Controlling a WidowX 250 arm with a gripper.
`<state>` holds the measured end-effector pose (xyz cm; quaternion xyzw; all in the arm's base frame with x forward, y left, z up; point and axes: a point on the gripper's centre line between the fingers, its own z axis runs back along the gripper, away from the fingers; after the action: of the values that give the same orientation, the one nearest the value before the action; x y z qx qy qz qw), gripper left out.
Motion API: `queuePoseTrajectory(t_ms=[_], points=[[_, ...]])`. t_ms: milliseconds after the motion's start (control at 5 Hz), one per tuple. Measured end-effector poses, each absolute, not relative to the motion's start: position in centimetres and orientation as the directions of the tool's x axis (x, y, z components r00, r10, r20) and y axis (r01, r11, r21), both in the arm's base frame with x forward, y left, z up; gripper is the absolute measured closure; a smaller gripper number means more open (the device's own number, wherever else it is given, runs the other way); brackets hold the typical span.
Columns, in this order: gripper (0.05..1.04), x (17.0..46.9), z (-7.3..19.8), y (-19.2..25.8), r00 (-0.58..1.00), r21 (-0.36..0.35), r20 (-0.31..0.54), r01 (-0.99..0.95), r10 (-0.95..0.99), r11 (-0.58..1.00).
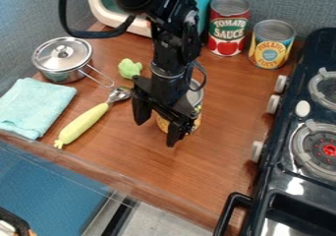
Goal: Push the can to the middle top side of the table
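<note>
Three cans stand on the wooden surface [223, 173], all on the knob side of the stove [289, 186]. The task's can, a silver-topped can with a yellowish label [196, 98], is around the middle of the surface, a little apart from the stove and partly hidden by the black gripper [156, 132]. The jaws are spread well apart and point down toward the surface, one nearer the stove than the other. Part of the can's label shows between them, but whether either jaw touches it cannot be told. A red-labelled can with pictured tomatoes [228, 26] and a yellow-and-blue-labelled can [271, 45] stand beside each other near the stove's far end, the yellow-and-blue one closer to it. A cream-and-teal object [98, 6] is at the back of the surface, farther from the stove than those two. Across the surface from the stove, well apart from it, is a small metal pot [62, 58] with its lid on and a wire handle reaching stoveward. A folded pale-aqua cloth [36, 107] lies at the side away from the stove. Between the cloth and the stove is a spoon with a thick yellow-green handle [85, 124], its metal head at the end nearer the stove. A small light-green lump [129, 68] sits between the pot and the stove, nearer the pot.
</note>
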<state>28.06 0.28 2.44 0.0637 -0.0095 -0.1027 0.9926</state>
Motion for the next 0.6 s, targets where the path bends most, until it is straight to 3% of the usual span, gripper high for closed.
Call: queuePoseTrajectory(t_ms=[600], points=[[0.084,30.2,2.3,1.1,0.989,0.121,0.038,0.137,-0.143,0.983]])
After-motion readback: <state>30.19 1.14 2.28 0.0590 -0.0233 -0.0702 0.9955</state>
